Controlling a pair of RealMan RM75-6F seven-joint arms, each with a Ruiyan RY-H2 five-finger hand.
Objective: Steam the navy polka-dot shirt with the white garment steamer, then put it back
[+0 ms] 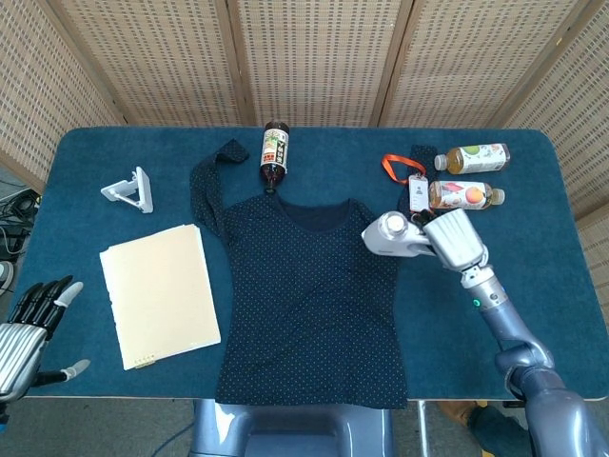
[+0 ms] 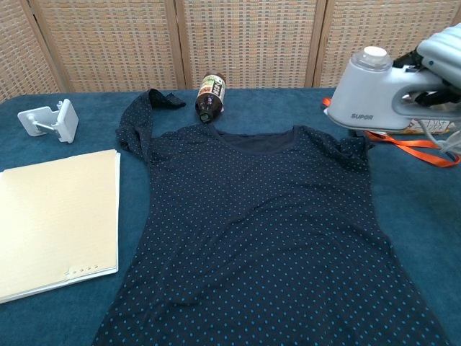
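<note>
Silver-backed and dark-fingered, my left hand [image 1: 27, 324] hangs off the near left corner of the blue table [image 1: 533, 324], fingers spread apart with nothing in them. Beyond it, on the cloth, lies a cream paper folder [image 1: 159, 293], and further back from that stands a small white phone stand [image 1: 131, 189], tipped on its bracket. Well to the right of my left hand, the navy polka-dot shirt [image 1: 309, 295] lies flat in the middle of the table, hem toward me, neckline toward the screens, its left sleeve [image 1: 207, 186] trailing up and away. A dark brown bottle [image 1: 275, 152] lies on its side just past the collar, cap end touching the neckline.

Further right, my right hand [image 1: 455, 240] grips the handle of the white garment steamer [image 1: 390, 235], fingers wrapped around it. From the head view the steamer sits over the shirt's right shoulder and sleeve edge, its round cap pointing left. The chest view shows it lifted clear of the fabric, body level, with the brand lettering on its side facing me. Just behind my right hand, an orange lanyard [image 1: 400, 168] with its badge [image 1: 418, 195] runs partly under the steamer, and two drink bottles [image 1: 466, 194] lie on their sides beyond it, one behind the other, near the table's far right corner.
</note>
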